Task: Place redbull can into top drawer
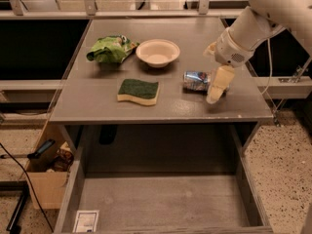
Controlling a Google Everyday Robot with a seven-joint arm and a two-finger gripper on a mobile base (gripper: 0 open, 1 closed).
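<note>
Tool (217,86) at right end of can (196,80), lying flat on tabletop (92,106) | grip: open | drawer (161,204) open below, ready to receive.

The redbull can (197,80), slim and silver-blue with red marks, lies on its side on the grey surface (92,99), right against the left side of the gripper (217,83), which hangs over the right part of that surface and covers the can's right end. The top drawer (161,199) stands pulled open well below and nearer than the gripper, wide, shallow and grey, with a small white label sticker (86,221) in its near left corner.
</note>
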